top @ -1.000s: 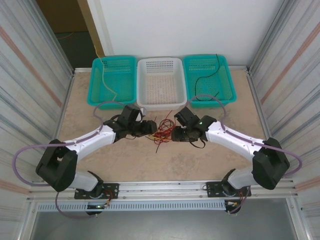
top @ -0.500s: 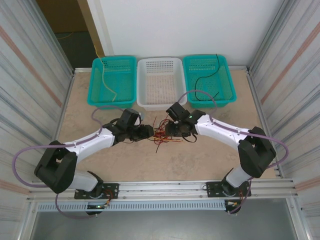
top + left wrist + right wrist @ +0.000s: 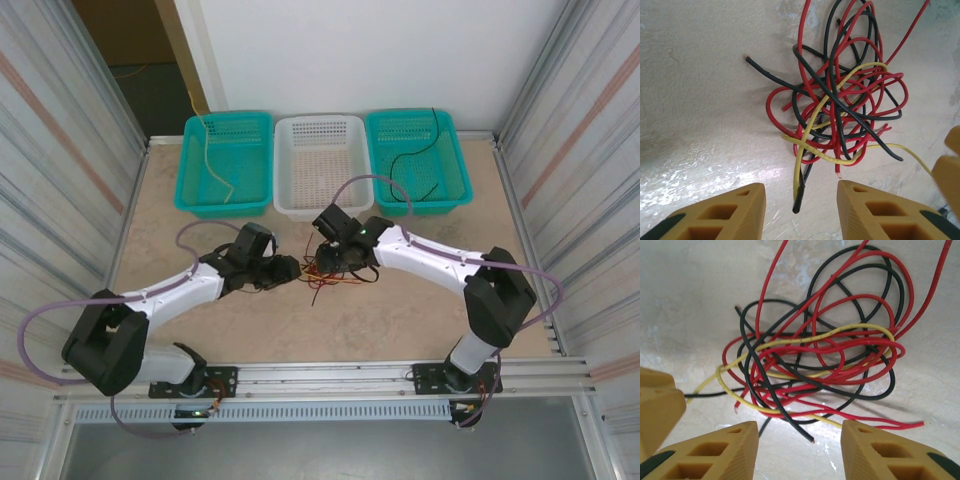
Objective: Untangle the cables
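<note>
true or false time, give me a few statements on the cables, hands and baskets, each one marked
1. The tangle of cables lies on the table between the left hand and the right hand. True.
2. The left hand is shut on a red cable. False: its jaws stand apart, gripping nothing.
3. The tangle is all red. False: red, black and yellow strands.
4. The right teal basket holds a black cable. True.
5. Both teal baskets hold black cables. False: the left teal basket holds a pale yellow cable.
</note>
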Robot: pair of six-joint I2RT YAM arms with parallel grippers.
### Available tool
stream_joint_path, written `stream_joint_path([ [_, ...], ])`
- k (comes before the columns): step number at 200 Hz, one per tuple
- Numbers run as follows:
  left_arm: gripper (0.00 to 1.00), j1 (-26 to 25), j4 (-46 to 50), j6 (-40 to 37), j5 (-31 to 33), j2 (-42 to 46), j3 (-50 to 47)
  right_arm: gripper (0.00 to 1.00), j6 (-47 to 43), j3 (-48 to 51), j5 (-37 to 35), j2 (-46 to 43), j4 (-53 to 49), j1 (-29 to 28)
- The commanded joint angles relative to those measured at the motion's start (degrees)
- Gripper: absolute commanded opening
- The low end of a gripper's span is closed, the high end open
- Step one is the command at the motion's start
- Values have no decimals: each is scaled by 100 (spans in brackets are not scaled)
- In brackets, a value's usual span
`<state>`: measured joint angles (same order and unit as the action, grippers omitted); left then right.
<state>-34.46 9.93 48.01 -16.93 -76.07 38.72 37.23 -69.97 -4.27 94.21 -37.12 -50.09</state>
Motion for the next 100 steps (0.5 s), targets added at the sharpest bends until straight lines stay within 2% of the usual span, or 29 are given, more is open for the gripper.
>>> stream_joint_path([
  [1, 43, 28, -319, 181, -152, -127, -36, 51, -52, 81, -457, -171, -595, -54],
  [21, 45, 27, -419, 200, -206, -304, 27, 56, 33, 451, -449, -617, -636, -55],
  [38, 44, 27, -412, 166, -175, -390, 89, 56, 40, 655, -381, -941, -626, -80],
  [79, 41, 79, -221, 165, -40, -284, 169, 50, -196, 393, -315, -977, -656, -123],
  [100, 39, 159, 7, 273, 96, -106, 124, 38, -507, 106, -10, -675, -339, -232],
])
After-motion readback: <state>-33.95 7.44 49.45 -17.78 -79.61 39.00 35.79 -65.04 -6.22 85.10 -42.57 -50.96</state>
